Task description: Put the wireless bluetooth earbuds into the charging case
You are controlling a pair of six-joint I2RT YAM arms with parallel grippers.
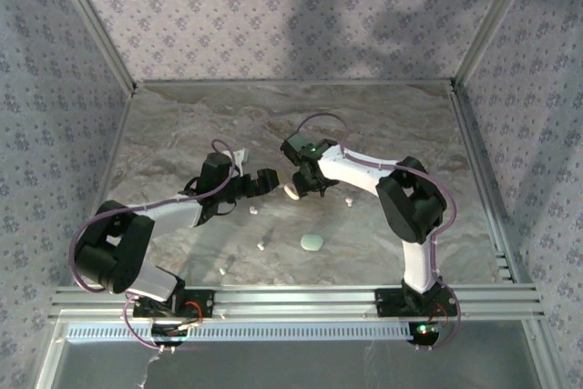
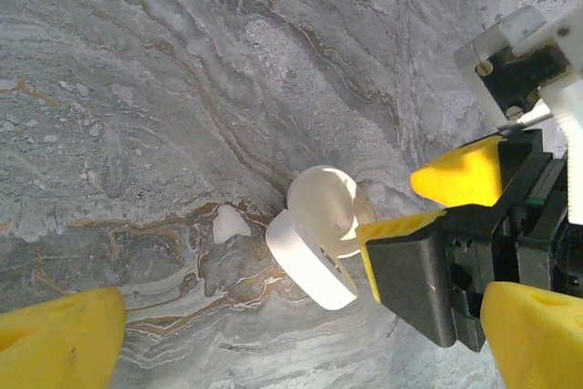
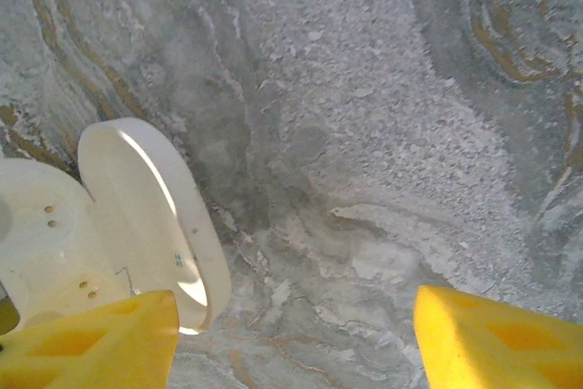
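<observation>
A white charging case (image 1: 292, 191) lies with its lid swung open (image 2: 314, 234) between the two grippers. In the right wrist view the case (image 3: 150, 211) sits at the left, just beyond my left fingertip (image 3: 91, 343). My right gripper (image 1: 308, 187) (image 3: 296, 343) is open over bare marble, one yellow finger (image 2: 401, 225) close beside the case. My left gripper (image 1: 266, 179) (image 2: 296, 339) is wide open, a little short of the case, nothing between its fingers. Tiny white earbuds lie loose on the table: one (image 1: 254, 210) near the left gripper, one (image 1: 350, 200) right of the case, two nearer the front (image 1: 261, 245) (image 1: 223, 271).
A shut mint oval case (image 1: 311, 242) lies in front of the white one. The marble table (image 1: 182, 134) is walled by patterned panels, with an aluminium rail (image 1: 291, 298) along the near edge. The right arm's elbow (image 1: 410, 207) stands to the right.
</observation>
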